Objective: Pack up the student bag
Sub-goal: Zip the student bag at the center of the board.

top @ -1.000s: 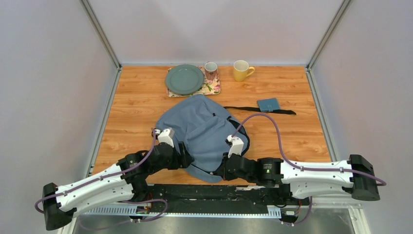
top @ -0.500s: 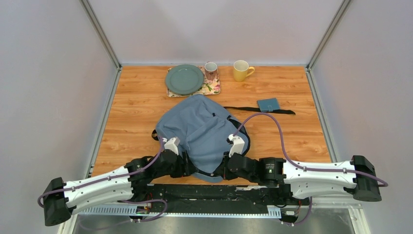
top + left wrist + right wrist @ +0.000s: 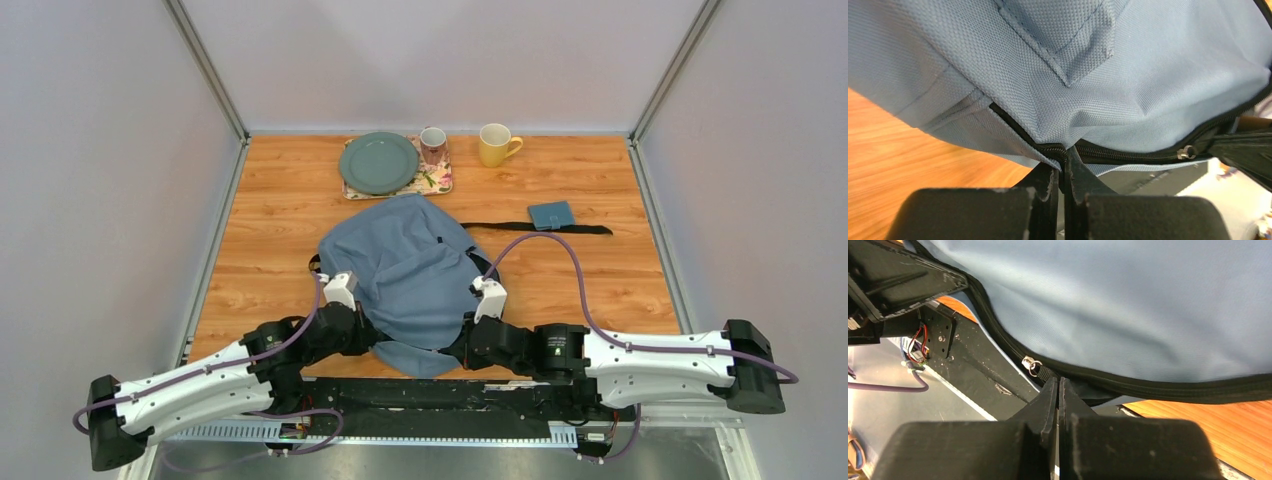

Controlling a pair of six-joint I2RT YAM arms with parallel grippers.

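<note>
The student bag (image 3: 405, 265), grey-blue with black zipper trim, lies in the middle of the table with its near edge held up at the front. My left gripper (image 3: 372, 338) is at its near left edge. In the left wrist view the left gripper (image 3: 1063, 155) is shut on the bag's (image 3: 1128, 75) zipper seam and the fabric under it. My right gripper (image 3: 458, 347) is at the near right edge. In the right wrist view the right gripper (image 3: 1058, 382) is shut, with the black tab of the metal zipper pull (image 3: 1031, 363) running into its tips under the bag (image 3: 1128, 300).
At the back stand a green plate (image 3: 378, 163) on a floral tray (image 3: 437, 183), a patterned mug (image 3: 433, 145) and a yellow mug (image 3: 495, 145). A small teal case (image 3: 552, 215) lies right of the bag, on a black strap (image 3: 495, 224).
The left gripper has gone from open to shut on the bag's near left edge. The bag's near edge has shifted a little with it. The right gripper has stayed shut.
</note>
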